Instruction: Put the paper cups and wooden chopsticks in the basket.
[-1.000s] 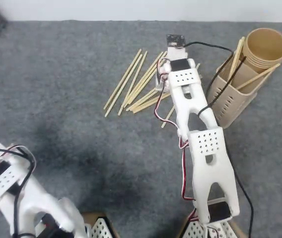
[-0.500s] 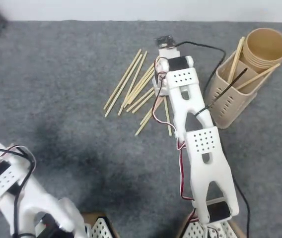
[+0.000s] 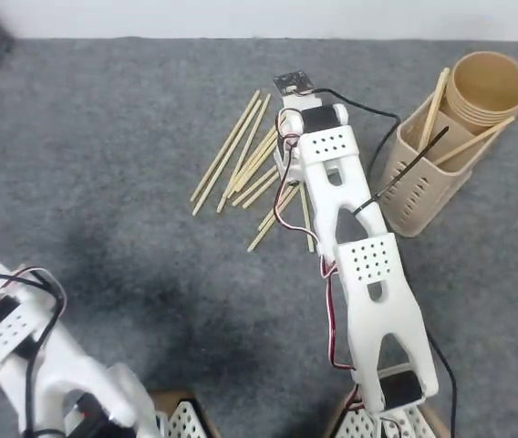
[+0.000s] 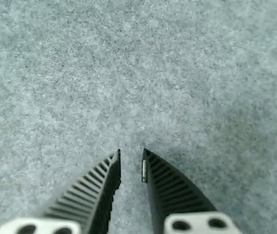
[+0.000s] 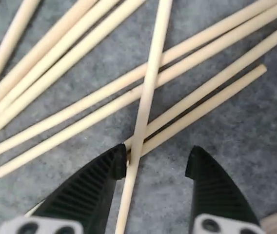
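- Grey mat (image 3: 104,137), white wall (image 3: 241,16) beyond.
- 1 basket (image 3: 423,196) far right: stacked cups (image 3: 489,87), 2 chopsticks.
- Roughly 10 loose chopsticks (image 3: 241,164).
- Right gripper (image 5: 155,161) spread over them; left gripper (image 4: 131,161) slightly apart.

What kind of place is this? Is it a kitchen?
Probably a robot practice table, not a kitchen. Two white robot arms with wires sit over a grey mat, with wooden chopsticks scattered on it and a basket holding paper cups.

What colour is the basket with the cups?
The basket is beige with slotted walls; clearest in the high view.
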Controlling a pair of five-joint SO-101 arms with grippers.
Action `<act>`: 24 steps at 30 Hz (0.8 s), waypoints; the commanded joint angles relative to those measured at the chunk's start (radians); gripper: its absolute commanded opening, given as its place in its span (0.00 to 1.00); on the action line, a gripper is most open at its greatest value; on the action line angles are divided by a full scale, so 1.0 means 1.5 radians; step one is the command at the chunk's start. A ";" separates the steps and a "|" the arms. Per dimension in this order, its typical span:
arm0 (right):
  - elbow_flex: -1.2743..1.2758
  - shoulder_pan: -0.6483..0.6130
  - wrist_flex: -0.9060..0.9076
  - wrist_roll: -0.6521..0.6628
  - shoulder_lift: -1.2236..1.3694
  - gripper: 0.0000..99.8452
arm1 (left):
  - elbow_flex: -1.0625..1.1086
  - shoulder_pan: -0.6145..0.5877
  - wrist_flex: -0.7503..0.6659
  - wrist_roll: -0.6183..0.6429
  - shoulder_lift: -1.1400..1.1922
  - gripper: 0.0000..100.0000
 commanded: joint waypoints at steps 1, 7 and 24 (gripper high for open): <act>-0.032 -0.007 0.005 0.005 -0.012 0.22 | -0.003 0.003 -0.008 0.002 -0.016 0.08; -0.076 -0.008 0.006 -0.043 -0.014 0.22 | -0.003 0.003 -0.008 0.002 -0.016 0.08; -0.029 -0.030 0.011 -0.043 0.014 0.22 | -0.003 0.003 -0.008 0.002 -0.016 0.08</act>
